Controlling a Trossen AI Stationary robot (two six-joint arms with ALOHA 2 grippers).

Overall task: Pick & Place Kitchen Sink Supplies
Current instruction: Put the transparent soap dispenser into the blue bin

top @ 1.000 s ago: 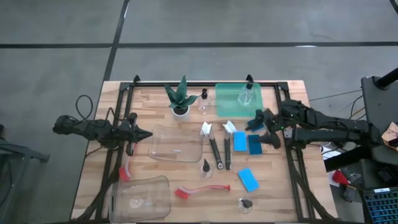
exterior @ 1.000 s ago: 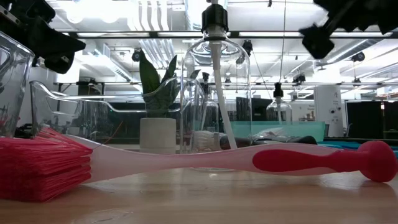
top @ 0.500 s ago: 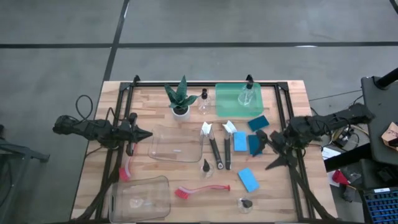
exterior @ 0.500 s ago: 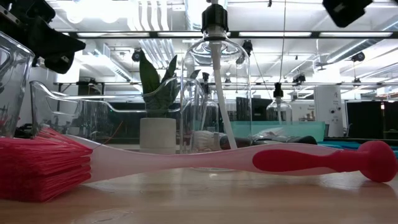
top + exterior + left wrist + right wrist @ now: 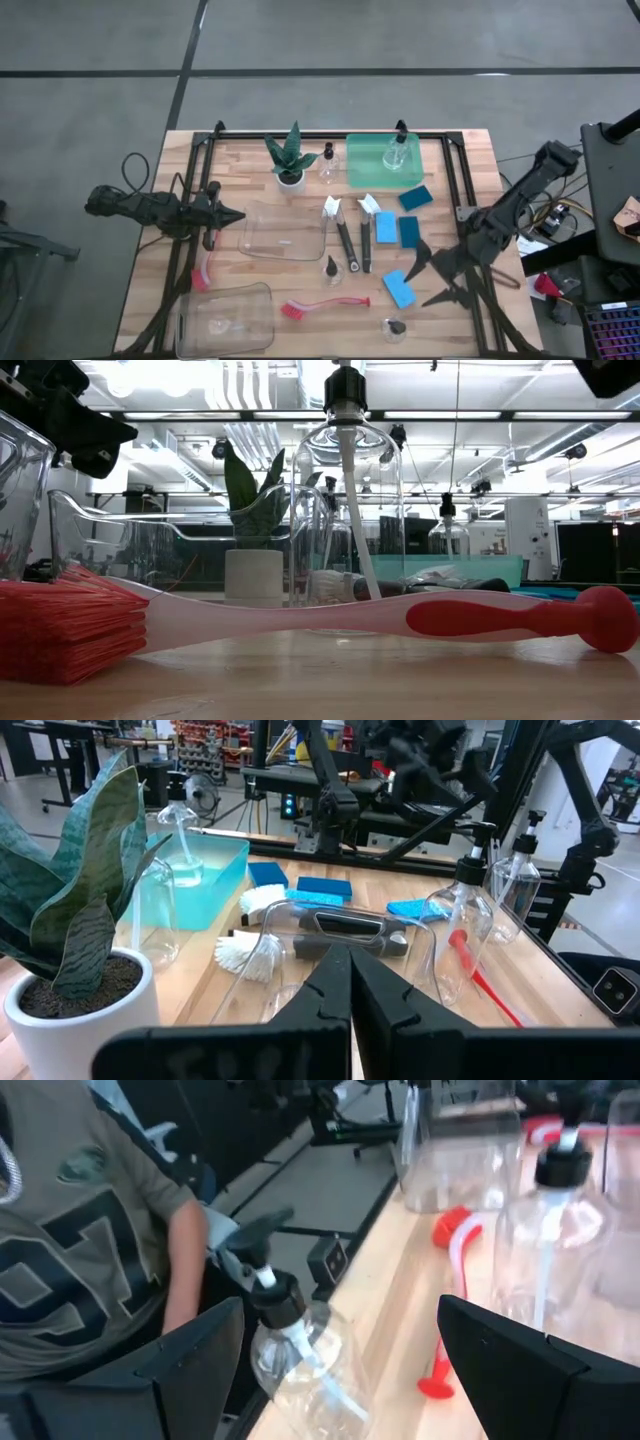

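Note:
My right gripper (image 5: 424,279) hangs open above the table's near right part, beside a blue sponge (image 5: 398,288); its wrist view (image 5: 340,1308) looks past a clear black-topped bottle (image 5: 300,1355) and a red brush (image 5: 447,1305). Three more sponges (image 5: 386,226) (image 5: 410,231) (image 5: 415,197) lie flat near the green tray (image 5: 365,170). Another bottle (image 5: 396,151) stands in that tray. Two black-handled, white-headed brushes (image 5: 346,238) lie mid-table, a red brush (image 5: 325,304) nearer. My left gripper (image 5: 236,214) is shut, raised at the left, pointing at a clear bin (image 5: 285,232).
A green plant in a white pot (image 5: 290,160) and a bottle (image 5: 327,165) stand at the far side. A second clear bin (image 5: 225,318) sits at the near left corner, with a red brush (image 5: 205,270) beside it. A person's arm (image 5: 185,1250) shows beyond the table edge.
My right gripper has drawn away from the sponges by the green tray, swinging toward the table's near edge and turning as it went. It now hangs by the near blue sponge. The sponge at the tray's near right corner stays lying on the table.

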